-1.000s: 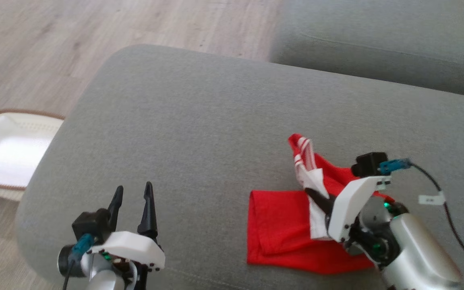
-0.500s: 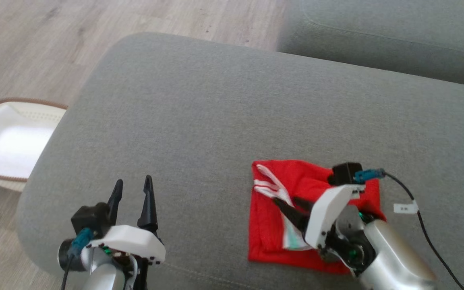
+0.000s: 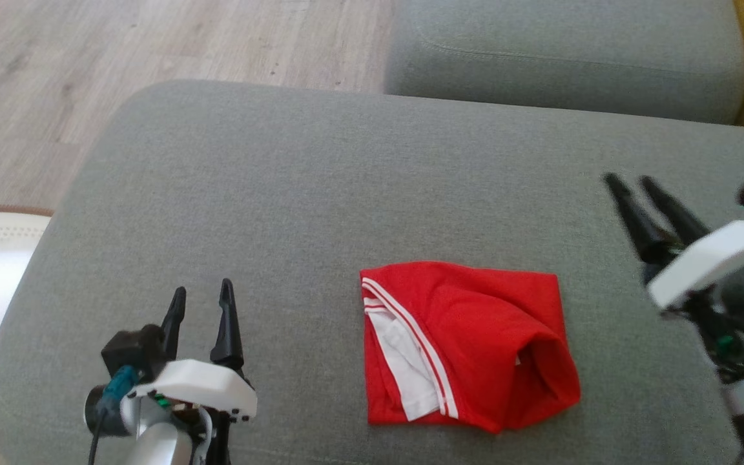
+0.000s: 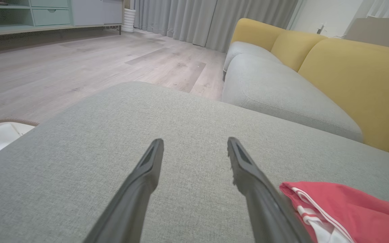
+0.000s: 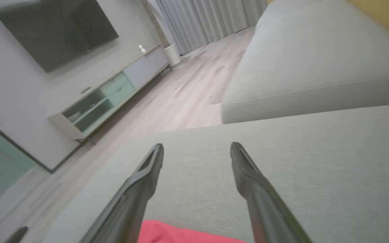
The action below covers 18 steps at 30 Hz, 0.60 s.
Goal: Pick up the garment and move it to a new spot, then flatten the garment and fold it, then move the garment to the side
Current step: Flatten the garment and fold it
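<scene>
The red garment (image 3: 475, 323) lies folded on the grey sofa cushion (image 3: 320, 194), white trim showing along its left edge. To its right and well apart, the right jaws stand wide open and empty. To its left, the left jaws hover open, holding nothing.

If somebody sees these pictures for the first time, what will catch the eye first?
The bright red folded garment with white stripes lies on the grey fabric cushion, between the two tools. The left tool and the right tool, dark fingers open, stand at its sides, apart from it.
</scene>
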Tool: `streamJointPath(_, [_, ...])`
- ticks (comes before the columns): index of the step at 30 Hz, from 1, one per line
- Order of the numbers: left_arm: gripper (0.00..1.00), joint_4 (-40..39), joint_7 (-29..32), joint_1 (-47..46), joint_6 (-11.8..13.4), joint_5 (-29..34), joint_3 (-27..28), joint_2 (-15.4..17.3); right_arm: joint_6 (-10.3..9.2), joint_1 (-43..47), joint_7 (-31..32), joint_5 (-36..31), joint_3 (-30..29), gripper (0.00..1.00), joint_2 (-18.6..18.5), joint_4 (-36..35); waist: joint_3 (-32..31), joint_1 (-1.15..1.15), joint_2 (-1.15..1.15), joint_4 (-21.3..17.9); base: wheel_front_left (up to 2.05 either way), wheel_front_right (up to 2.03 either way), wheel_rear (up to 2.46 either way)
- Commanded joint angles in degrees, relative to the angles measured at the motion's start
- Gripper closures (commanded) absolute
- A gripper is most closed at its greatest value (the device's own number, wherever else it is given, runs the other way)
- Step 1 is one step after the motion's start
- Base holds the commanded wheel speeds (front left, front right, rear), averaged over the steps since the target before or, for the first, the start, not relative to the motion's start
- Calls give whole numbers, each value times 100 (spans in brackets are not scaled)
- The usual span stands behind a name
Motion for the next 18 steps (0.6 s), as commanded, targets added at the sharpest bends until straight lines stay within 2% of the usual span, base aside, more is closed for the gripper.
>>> streamJointPath(1, [0,-215,-70,-187,3,41,191,-5,39,6,-84,-167,-11,0,-141,-74,-7,0,0,-35,0,0,0])
streamJointPath(4, [0,-219,-70,-180,-10,28,186,-5,39,140,-86,-374,14,0,-225,63,-1,0,0,-57,0,0,0])
streamJointPath(9, [0,-201,-70,-205,-31,8,120,-5,39,345,247,-252,586,0,-72,-90,14,0,0,0,0,0,0])
streamJointPath(12, [0,-193,-70,-224,-19,12,121,-5,39,413,340,-193,722,0,-91,-211,29,0,0,31,0,0,0])
streamJointPath(15, [0,-192,-70,-211,0,22,133,-6,39,415,266,-503,776,0,-218,-231,52,0,0,61,0,0,0])
streamJointPath(18, [0,-184,-70,-223,-7,27,153,-6,39,357,265,-734,891,0,-186,-144,85,0,0,96,0,0,0])
